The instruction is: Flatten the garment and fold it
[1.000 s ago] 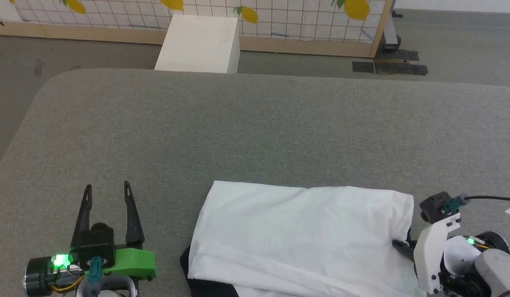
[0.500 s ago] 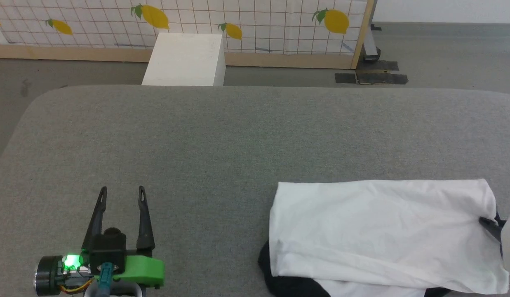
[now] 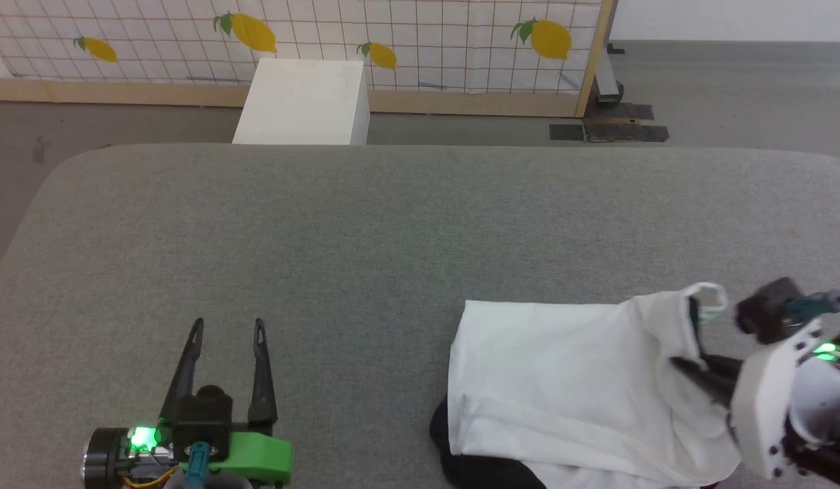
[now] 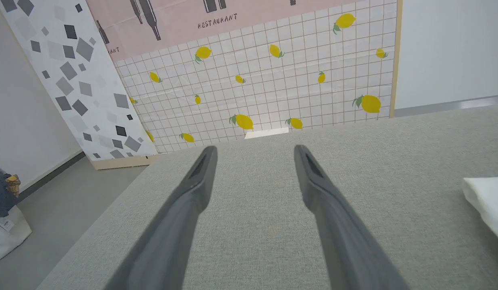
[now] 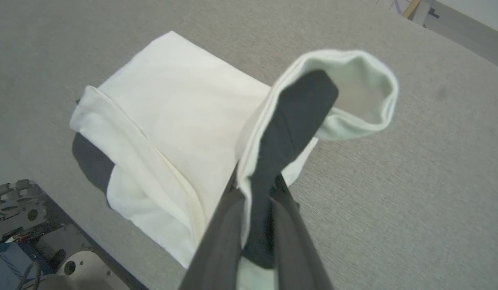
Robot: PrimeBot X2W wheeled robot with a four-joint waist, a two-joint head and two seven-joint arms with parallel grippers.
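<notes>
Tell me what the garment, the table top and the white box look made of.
Garment: thin soft knit, probably cotton, matte; it creases and curls limply. Table top: grey woven or felt-like fabric covering, matte; fine speckled texture. White box: rigid, matte, perhaps painted board or foam; straight edges, material unclear.

You see one T-shirt (image 3: 562,367), two grippers, the left gripper (image 3: 228,324) and the right gripper (image 3: 681,363), one white box (image 3: 301,102) and one grey table (image 3: 392,224).

Beyond the far edge of the broad grey cloth-covered table (image 3: 365,224), a plain white rectangular box (image 3: 301,102) stands before a wood-framed white grid panel printed with yellow lemons (image 3: 426,34), with black tape patches (image 3: 610,130) on the floor farther right.
</notes>
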